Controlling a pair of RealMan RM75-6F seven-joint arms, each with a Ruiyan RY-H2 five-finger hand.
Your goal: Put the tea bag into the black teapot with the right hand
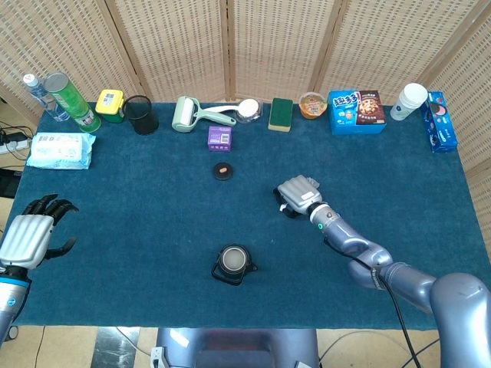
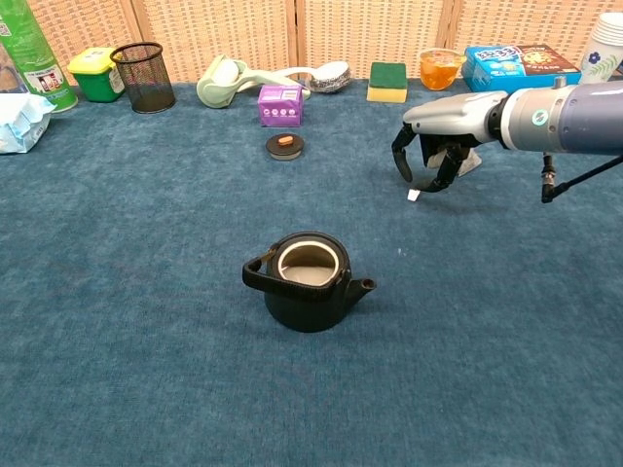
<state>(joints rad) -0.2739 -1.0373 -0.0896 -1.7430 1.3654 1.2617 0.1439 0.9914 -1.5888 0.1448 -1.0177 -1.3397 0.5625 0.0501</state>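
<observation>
The black teapot (image 1: 233, 263) (image 2: 310, 282) stands without its lid at the table's near middle, spout to the right. The tea bag (image 2: 470, 161) lies on the blue cloth at the right, its string running to a small white tag (image 2: 413, 196) (image 1: 282, 205). My right hand (image 1: 298, 192) (image 2: 433, 146) hangs low over the bag with its fingers curled down and apart, and I cannot tell whether they touch it. In the head view the hand hides the bag. My left hand (image 1: 31, 234) rests at the left edge, fingers spread, holding nothing.
The teapot lid (image 1: 223, 171) (image 2: 285, 145) lies behind the teapot, before a purple box (image 2: 279, 104). Along the back edge stand a black mesh cup (image 2: 142, 77), a lint roller (image 1: 185, 114), a sponge (image 2: 387, 82), snack boxes (image 1: 357, 111) and paper cups (image 1: 409, 101).
</observation>
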